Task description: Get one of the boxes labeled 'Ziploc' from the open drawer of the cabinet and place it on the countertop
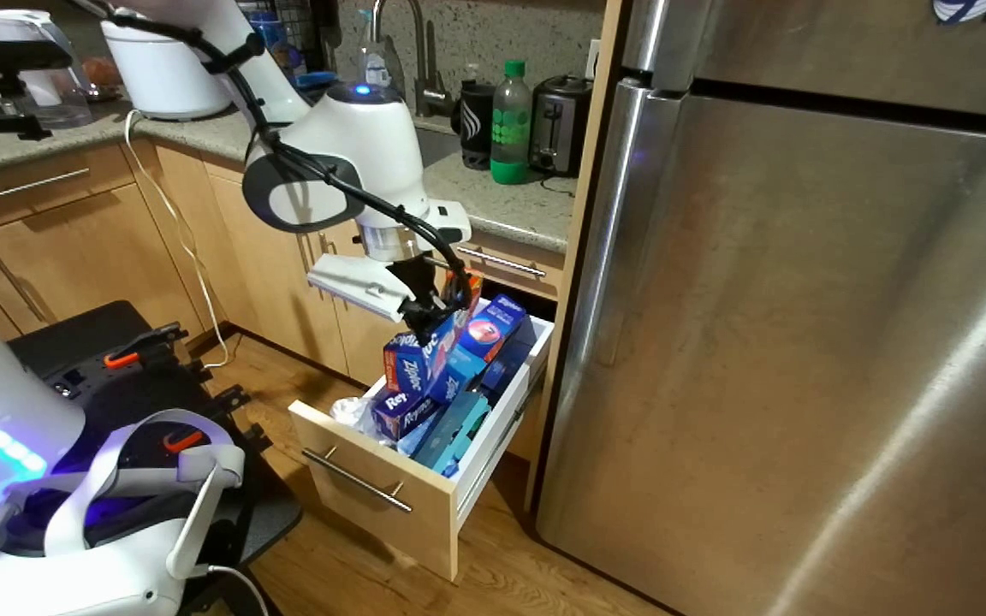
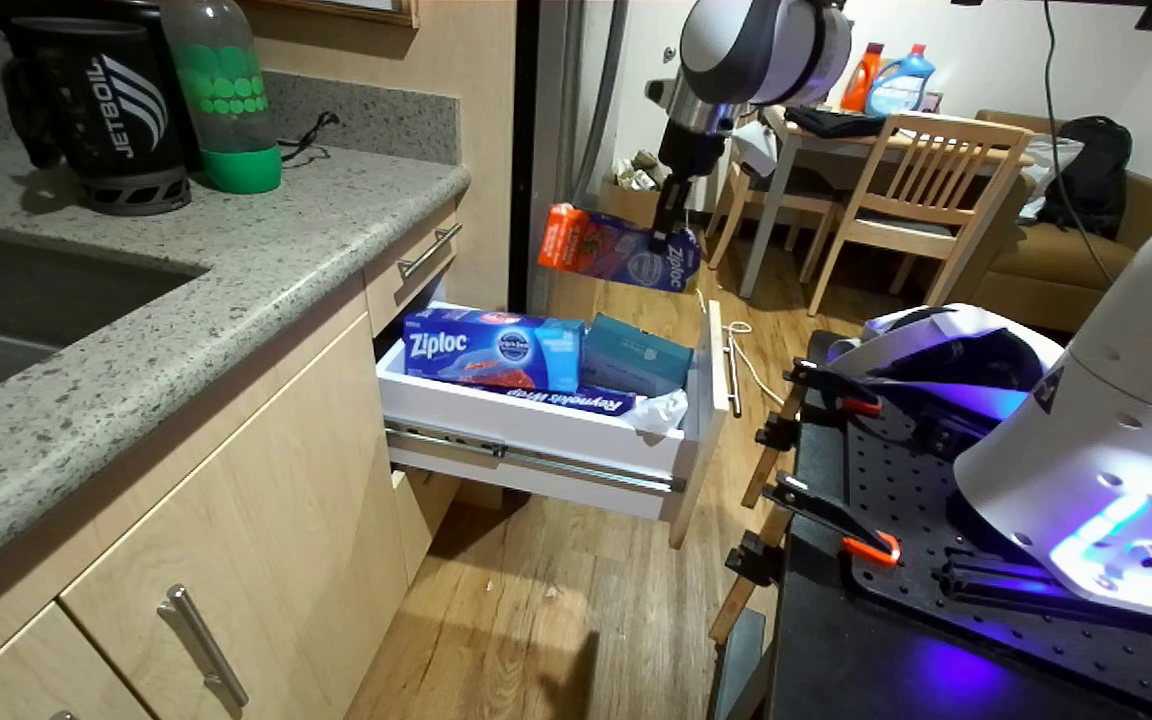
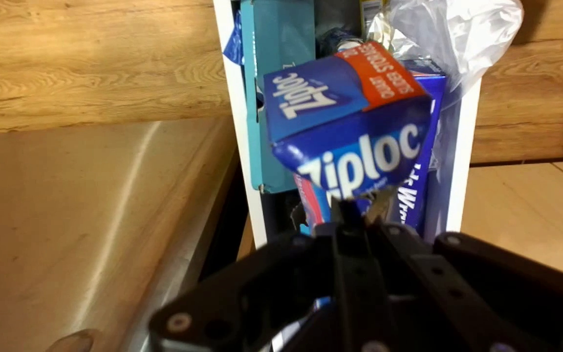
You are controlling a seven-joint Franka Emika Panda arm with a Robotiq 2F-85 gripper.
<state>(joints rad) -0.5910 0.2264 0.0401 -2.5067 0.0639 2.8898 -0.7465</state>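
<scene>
My gripper (image 1: pixel 426 329) is shut on the upper part of a blue and red-orange Ziploc box (image 2: pixel 606 248). It holds the box, slightly tilted, above the open drawer (image 2: pixel 536 420), clear of the contents in an exterior view. In the wrist view the held box (image 3: pixel 350 142) stands out past the fingertips (image 3: pixel 359 210), which pinch its torn cardboard edge. Another blue Ziploc box (image 2: pixel 494 350) lies in the drawer; it also shows in an exterior view (image 1: pixel 493 327). The speckled countertop (image 2: pixel 346 200) is above the drawer, beside the sink.
The drawer also holds a teal box (image 2: pixel 636 355), a Reynolds Wrap box (image 2: pixel 591 400) and a plastic bag (image 2: pixel 658 412). A black Jetboil cup (image 2: pixel 106 115), a green bottle (image 2: pixel 231 110) and a toaster (image 1: pixel 560 124) stand on the countertop. The steel fridge (image 1: pixel 801 299) is right beside the drawer.
</scene>
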